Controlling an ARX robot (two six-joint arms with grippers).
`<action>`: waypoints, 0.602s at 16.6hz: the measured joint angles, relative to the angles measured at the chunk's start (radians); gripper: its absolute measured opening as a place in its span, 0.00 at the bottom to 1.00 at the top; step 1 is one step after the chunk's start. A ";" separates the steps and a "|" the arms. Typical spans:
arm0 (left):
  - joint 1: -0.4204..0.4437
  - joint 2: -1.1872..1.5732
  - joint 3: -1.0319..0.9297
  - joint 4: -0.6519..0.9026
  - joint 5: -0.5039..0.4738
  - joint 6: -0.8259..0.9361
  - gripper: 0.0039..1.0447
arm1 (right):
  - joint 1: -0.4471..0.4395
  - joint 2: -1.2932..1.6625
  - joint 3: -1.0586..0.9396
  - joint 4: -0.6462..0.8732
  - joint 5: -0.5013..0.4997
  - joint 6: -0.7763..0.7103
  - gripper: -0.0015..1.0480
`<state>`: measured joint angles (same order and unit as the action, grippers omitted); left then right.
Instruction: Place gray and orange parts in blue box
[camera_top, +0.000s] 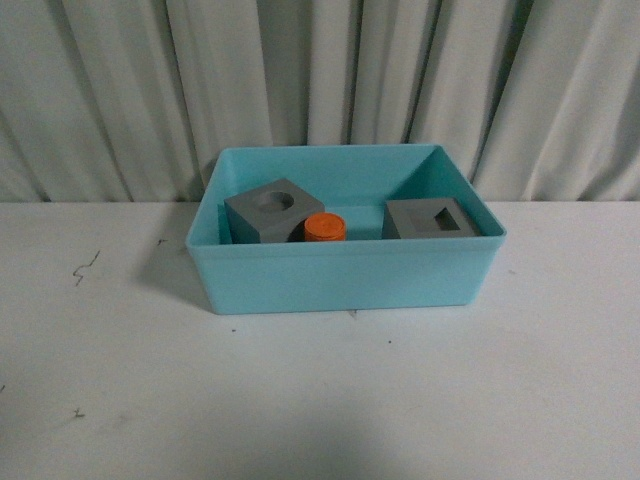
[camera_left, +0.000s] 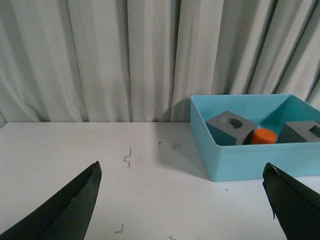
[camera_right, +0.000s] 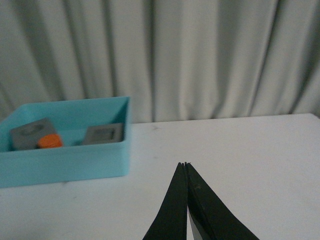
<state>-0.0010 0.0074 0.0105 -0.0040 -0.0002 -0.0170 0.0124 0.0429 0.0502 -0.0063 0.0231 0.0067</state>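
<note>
Both gray cubes (camera_top: 268, 212) (camera_top: 436, 218) and the orange cylinder (camera_top: 325, 229) sit inside the blue box (camera_top: 340, 280); job looks done. Left claw (camera_left: 182, 200) hangs wide open, empty; right claw (camera_right: 185, 165) pinched closed on nothing, both clear above the counter (camera_top: 320, 400).

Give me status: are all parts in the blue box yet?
Looks done: both gray cubes and the orange cylinder sit inside the blue box. Nothing in hand: left gripper open, right gripper shut and empty, both away from the box. No parts left outside.
</note>
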 joint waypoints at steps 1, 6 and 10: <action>0.000 0.000 0.000 0.000 0.000 0.000 0.94 | -0.023 -0.001 -0.004 0.001 -0.002 0.000 0.02; 0.000 0.000 0.000 0.000 0.000 0.000 0.94 | -0.013 -0.039 -0.038 0.002 -0.023 -0.001 0.02; 0.000 0.000 0.000 0.000 0.000 0.000 0.94 | -0.013 -0.039 -0.038 0.002 -0.023 -0.001 0.02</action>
<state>-0.0010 0.0074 0.0105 -0.0044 -0.0006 -0.0170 -0.0002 0.0036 0.0120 -0.0044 0.0002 0.0055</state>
